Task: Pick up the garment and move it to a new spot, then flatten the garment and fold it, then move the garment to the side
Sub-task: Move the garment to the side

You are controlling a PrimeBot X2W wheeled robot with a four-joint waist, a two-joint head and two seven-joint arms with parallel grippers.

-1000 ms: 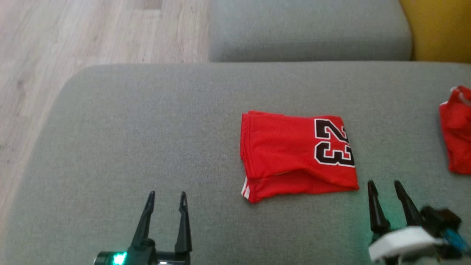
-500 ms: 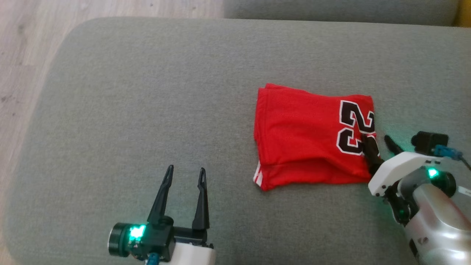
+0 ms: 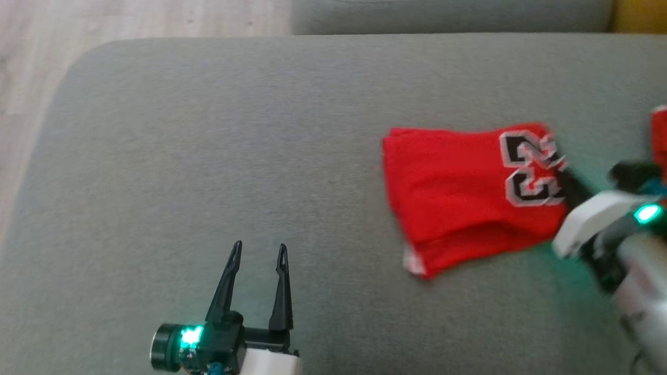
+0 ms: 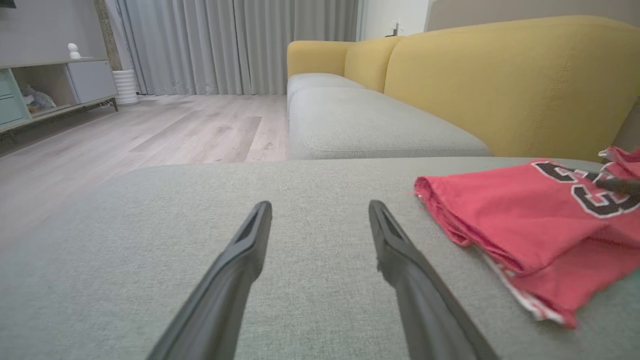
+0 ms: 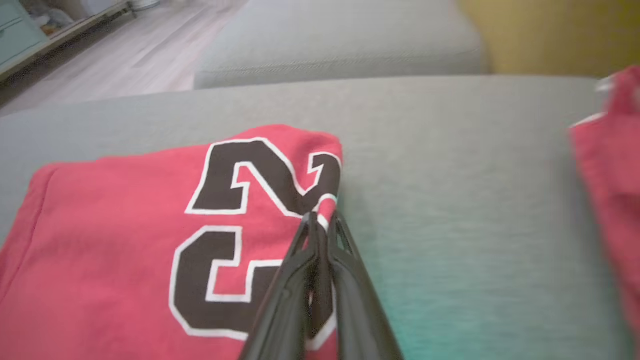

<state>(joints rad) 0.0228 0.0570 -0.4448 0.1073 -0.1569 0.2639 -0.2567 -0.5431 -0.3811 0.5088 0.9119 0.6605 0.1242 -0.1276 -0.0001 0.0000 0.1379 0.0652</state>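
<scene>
The garment (image 3: 458, 198) is a folded red jersey with a black "23", lying on the grey sofa cushion (image 3: 208, 130). My right gripper (image 3: 563, 171) is shut on the garment's right edge, beside the number. In the right wrist view its fingertips (image 5: 322, 218) pinch the red cloth (image 5: 110, 230) at the fold by the white-outlined number. My left gripper (image 3: 260, 247) hovers open over bare cushion, well to the left of the garment. The left wrist view shows that open gripper (image 4: 320, 206) with nothing between its fingers and the garment (image 4: 510, 215) off to its right.
A second red cloth (image 3: 661, 130) lies at the cushion's right edge, close behind my right wrist. Another grey seat cushion (image 3: 448, 15) adjoins at the back, with the yellow backrest (image 4: 500, 85) on the right. Wooden floor (image 3: 104, 21) lies past the cushion's left edge.
My right gripper reached the garment's right edge and shut on it. The garment has shifted a little to the right on the cushion. The head camera moved. The left gripper stayed open.
</scene>
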